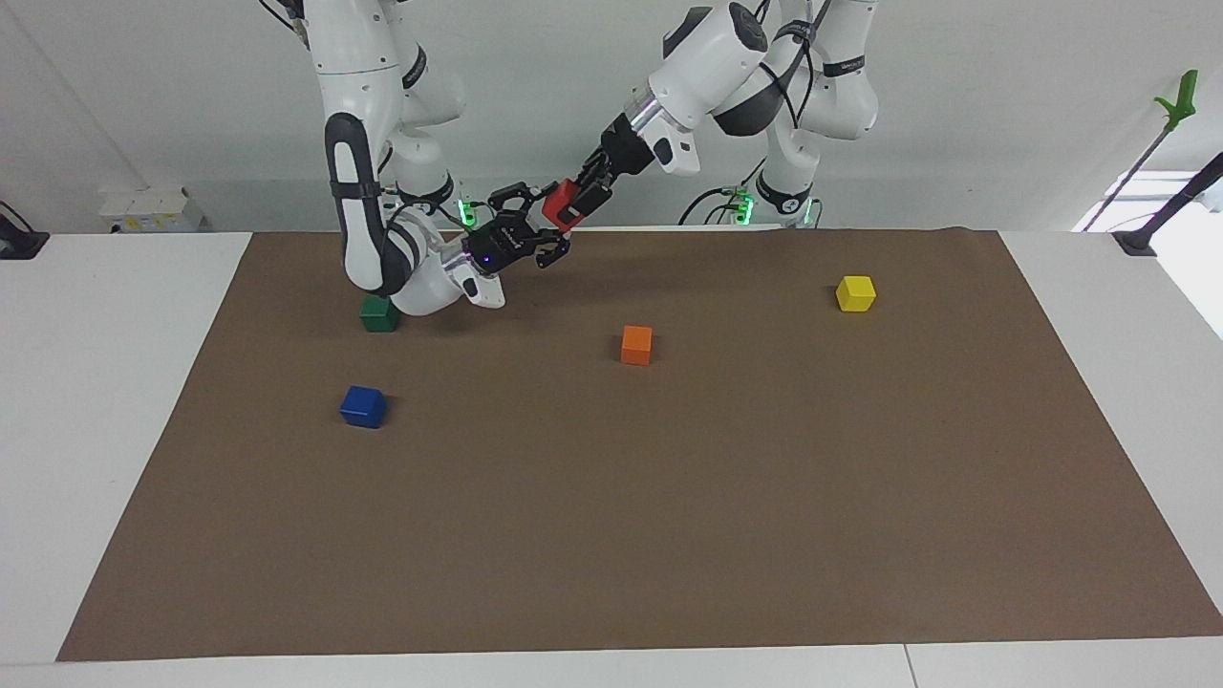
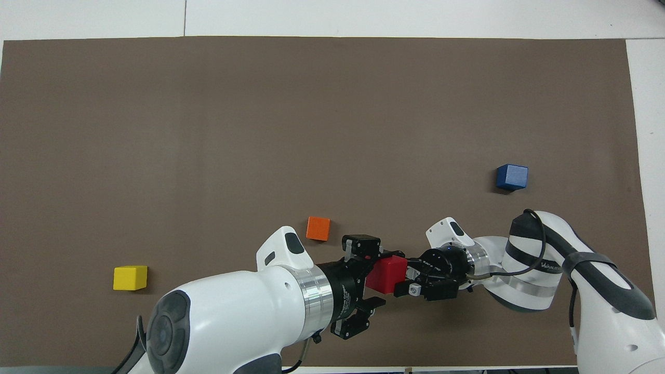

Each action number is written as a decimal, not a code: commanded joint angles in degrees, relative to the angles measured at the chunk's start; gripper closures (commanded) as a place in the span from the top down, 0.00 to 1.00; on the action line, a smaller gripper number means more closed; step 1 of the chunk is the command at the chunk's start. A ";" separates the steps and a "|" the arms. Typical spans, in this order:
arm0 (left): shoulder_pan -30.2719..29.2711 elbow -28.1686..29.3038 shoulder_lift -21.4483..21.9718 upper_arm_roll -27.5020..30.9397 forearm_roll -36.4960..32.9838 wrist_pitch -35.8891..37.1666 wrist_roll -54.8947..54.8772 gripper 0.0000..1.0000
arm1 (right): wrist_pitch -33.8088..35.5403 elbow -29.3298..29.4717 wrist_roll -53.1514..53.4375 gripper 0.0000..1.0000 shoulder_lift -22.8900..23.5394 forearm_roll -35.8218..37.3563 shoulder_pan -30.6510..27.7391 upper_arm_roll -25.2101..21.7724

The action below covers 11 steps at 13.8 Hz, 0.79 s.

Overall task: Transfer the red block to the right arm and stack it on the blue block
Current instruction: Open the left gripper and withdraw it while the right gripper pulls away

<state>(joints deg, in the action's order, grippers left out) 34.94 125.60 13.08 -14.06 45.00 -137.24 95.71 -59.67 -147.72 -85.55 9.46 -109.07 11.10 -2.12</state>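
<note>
The red block (image 1: pixel 562 204) (image 2: pixel 385 274) hangs in the air over the mat's edge nearest the robots, between the two grippers. My right gripper (image 1: pixel 552 227) (image 2: pixel 399 273) is shut on the red block. Facing it from the other side of the block, my left gripper (image 1: pixel 580 194) (image 2: pixel 375 276) is open, with its fingers spread clear of the block's faces. The blue block (image 1: pixel 363 406) (image 2: pixel 511 176) lies alone on the brown mat toward the right arm's end, farther from the robots than the grippers.
A green block (image 1: pixel 379 313) sits under the right arm's elbow, nearer the robots than the blue block. An orange block (image 1: pixel 636 344) (image 2: pixel 318 228) lies mid-mat. A yellow block (image 1: pixel 855 293) (image 2: pixel 130 277) lies toward the left arm's end.
</note>
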 commanded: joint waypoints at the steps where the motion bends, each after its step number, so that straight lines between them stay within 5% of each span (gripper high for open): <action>1: 1.54 2.29 1.33 0.43 0.88 -0.58 0.00 1.00 | -0.53 0.33 1.88 0.00 -1.29 -2.02 -0.29 0.01; 5: -0.47 1.50 1.16 0.79 0.80 1.27 -0.44 1.00 | -0.62 0.42 2.05 0.00 -1.20 -2.02 -0.55 0.01; 11: -16.10 -5.09 0.98 1.05 -0.17 11.99 -0.71 1.00 | -2.98 0.94 3.46 0.00 -1.11 -1.23 -0.99 -0.25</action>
<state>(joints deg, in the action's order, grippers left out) 24.10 122.16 13.35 -12.67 44.98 -128.94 95.48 -60.25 -146.95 -84.46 9.42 -109.26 10.84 -2.69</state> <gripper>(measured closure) 0.000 0.396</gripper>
